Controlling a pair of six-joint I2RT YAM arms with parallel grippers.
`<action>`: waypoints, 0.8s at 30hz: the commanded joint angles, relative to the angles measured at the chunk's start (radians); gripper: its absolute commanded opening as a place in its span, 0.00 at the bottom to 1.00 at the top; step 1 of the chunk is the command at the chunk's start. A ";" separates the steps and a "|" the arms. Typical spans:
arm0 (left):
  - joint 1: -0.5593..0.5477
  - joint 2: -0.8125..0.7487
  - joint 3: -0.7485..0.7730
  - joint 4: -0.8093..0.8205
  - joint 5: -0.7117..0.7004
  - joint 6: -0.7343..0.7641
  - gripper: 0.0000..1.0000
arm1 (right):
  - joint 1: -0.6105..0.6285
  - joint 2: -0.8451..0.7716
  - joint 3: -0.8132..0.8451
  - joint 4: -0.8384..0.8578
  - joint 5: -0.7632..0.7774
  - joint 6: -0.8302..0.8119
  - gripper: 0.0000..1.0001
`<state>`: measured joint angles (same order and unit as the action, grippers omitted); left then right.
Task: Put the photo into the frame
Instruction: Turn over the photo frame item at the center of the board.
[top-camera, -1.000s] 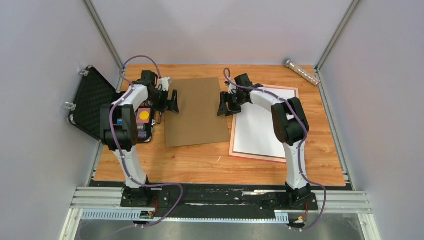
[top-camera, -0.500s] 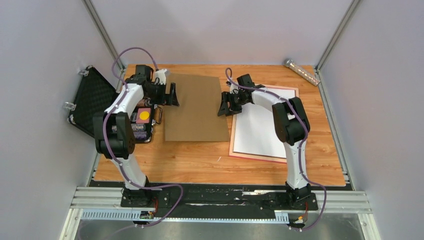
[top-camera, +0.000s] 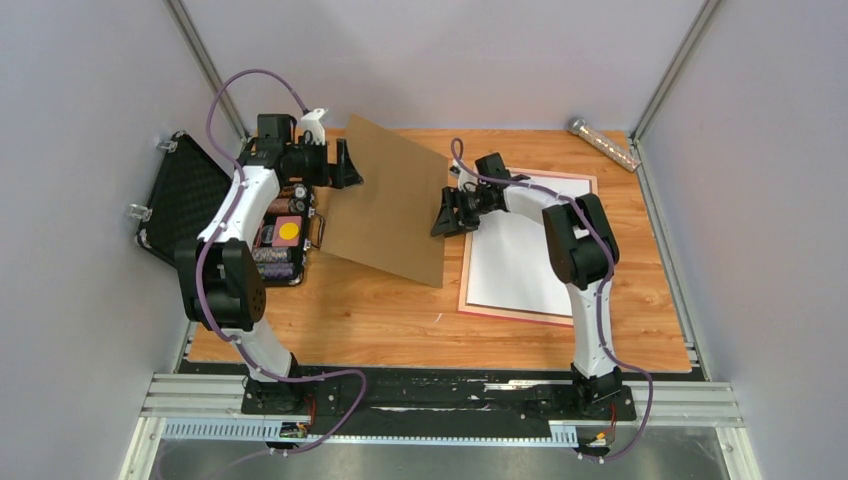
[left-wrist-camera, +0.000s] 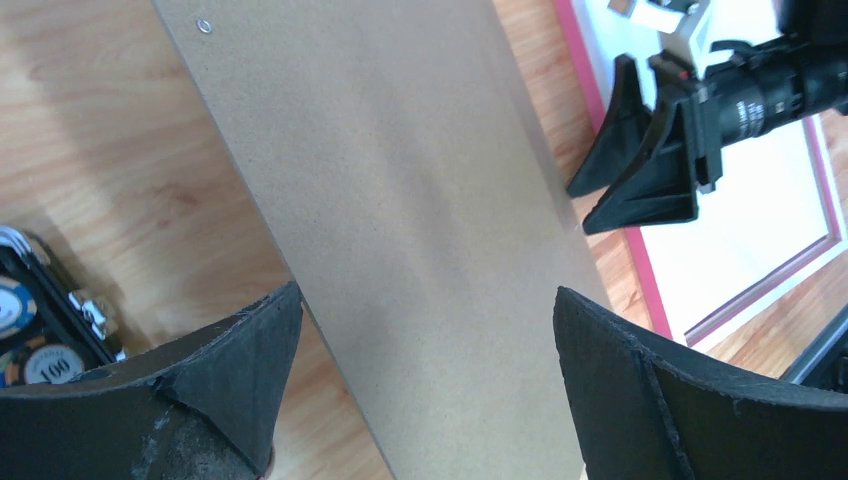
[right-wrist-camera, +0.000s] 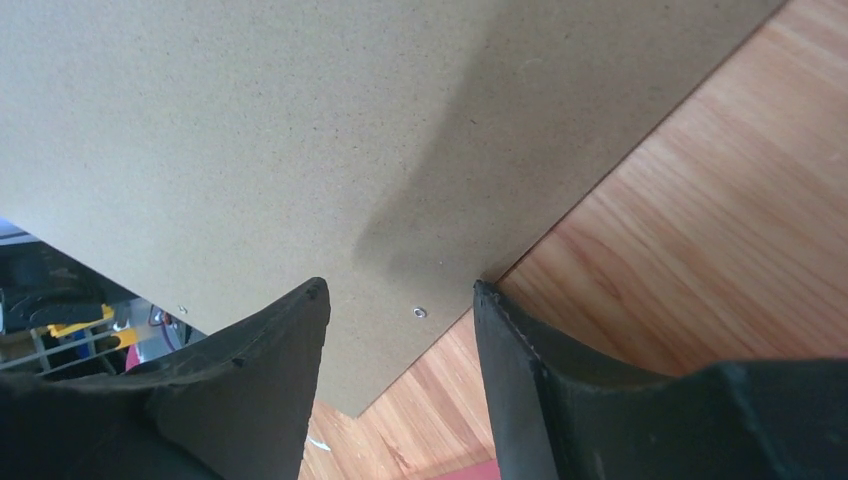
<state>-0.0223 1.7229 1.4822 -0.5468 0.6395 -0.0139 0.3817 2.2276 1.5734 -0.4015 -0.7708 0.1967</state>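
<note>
frame (top-camera: 512, 317) — flat, just right of right gripper (top-camera: 438, 230) | right gripper part-open — left gripper (top-camera: 350, 168) wide open

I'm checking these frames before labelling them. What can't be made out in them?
- Top view: whether the left gripper touches the raised edge of the board; the gripper's own body hides the contact.
- Top view: the white sheet in the frame shows no picture; the right arm covers part.
- Top view: contents of the case, too small, partly behind the left arm.
- Right wrist view: most of the board, cut off by the edges.
</note>
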 joint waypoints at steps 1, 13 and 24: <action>-0.051 -0.009 0.004 -0.022 0.254 -0.100 1.00 | 0.065 0.105 -0.059 -0.010 -0.101 -0.018 0.58; -0.054 -0.040 -0.046 0.047 0.352 -0.180 1.00 | 0.052 0.150 -0.066 0.005 -0.224 -0.057 0.57; -0.062 -0.119 -0.120 0.027 0.332 -0.225 1.00 | 0.030 0.142 -0.090 0.028 -0.277 -0.077 0.55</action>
<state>-0.0227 1.6432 1.4155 -0.3653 0.8127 -0.1528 0.3820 2.2837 1.5406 -0.3759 -1.0946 0.1852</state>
